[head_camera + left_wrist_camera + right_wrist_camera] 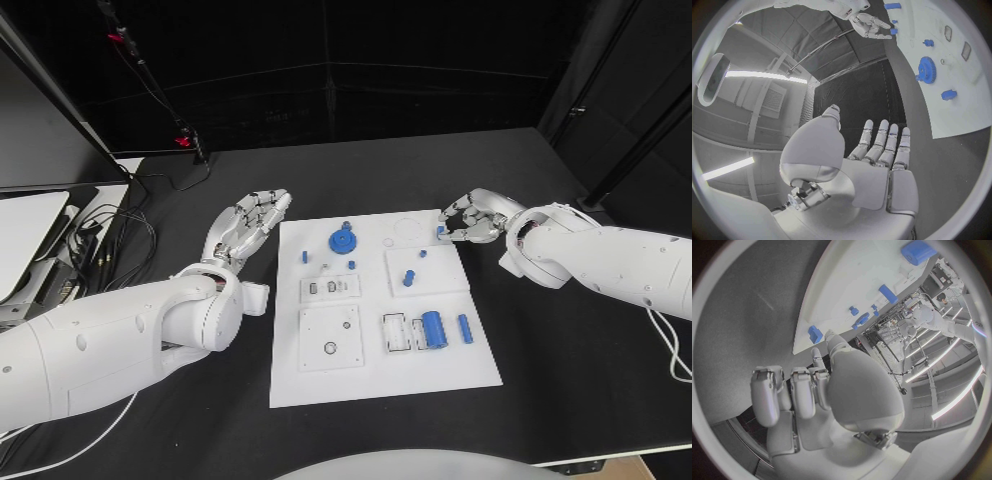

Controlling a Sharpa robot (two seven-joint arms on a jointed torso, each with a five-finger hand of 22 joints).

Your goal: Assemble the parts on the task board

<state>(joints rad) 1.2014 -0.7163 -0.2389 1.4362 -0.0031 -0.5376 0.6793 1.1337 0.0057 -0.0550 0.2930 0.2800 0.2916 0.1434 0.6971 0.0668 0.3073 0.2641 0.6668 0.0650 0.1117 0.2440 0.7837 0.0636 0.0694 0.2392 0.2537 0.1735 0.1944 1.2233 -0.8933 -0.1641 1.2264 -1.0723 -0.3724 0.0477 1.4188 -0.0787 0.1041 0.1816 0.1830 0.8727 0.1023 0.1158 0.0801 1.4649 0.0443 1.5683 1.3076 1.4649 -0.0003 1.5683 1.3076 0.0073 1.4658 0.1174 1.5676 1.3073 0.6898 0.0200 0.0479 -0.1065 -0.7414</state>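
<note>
The white task board [378, 372] lies in the middle of the table. On it are a blue gear [345, 241], a blue cylinder [433, 328], a blue peg [464, 328] and small blue pieces [410, 277]. My left hand [253, 222] hovers flat beside the board's far left corner, fingers [879, 145] stretched and apart, holding nothing. My right hand [469, 217] sits at the board's far right corner with its fingers [792, 390] curled in. A small blue piece [815, 334] lies on the board's edge just beyond its thumb tip. The gear [927, 66] also shows in the left wrist view.
Cables [108, 235] and a pale device [29, 230] lie at the table's left edge. Dark posts [635, 130] stand at the back right. Bare black tabletop [577, 370] surrounds the board on the right and in front.
</note>
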